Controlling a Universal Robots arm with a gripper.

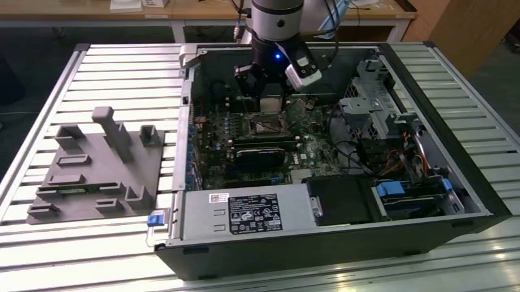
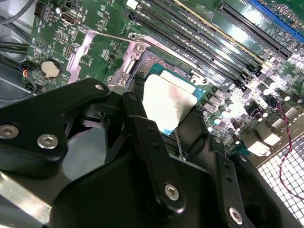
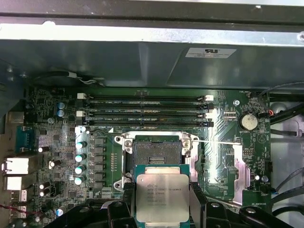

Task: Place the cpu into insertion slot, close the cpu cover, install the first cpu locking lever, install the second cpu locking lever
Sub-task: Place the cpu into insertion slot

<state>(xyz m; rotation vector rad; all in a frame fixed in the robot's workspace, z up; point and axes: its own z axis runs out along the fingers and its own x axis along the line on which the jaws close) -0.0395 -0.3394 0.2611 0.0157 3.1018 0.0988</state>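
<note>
Gripping the cpu (image 3: 161,195), pincer (image 3: 162,203) hovers near insertion slot (image 3: 156,153).

Light falls from overhead. In the exterior view the slatted metal surface (image 1: 122,255) gleams in pale bands along its near edge, while the inside of the computer case (image 1: 341,61) lies dim, shaded by the arm (image 1: 276,24) (a small blue lamp glows on it). In the second wrist view the cpu (image 2: 168,102) flares nearly white and glare washes out part of the circuit board (image 2: 102,50); the black fingers (image 2: 190,128) loom dark and soft near the lens. In the first wrist view the board is evenly lit, with a bright sheen beside the insertion slot (image 3: 156,154) and deep shadow under the case wall (image 3: 142,61).
</note>
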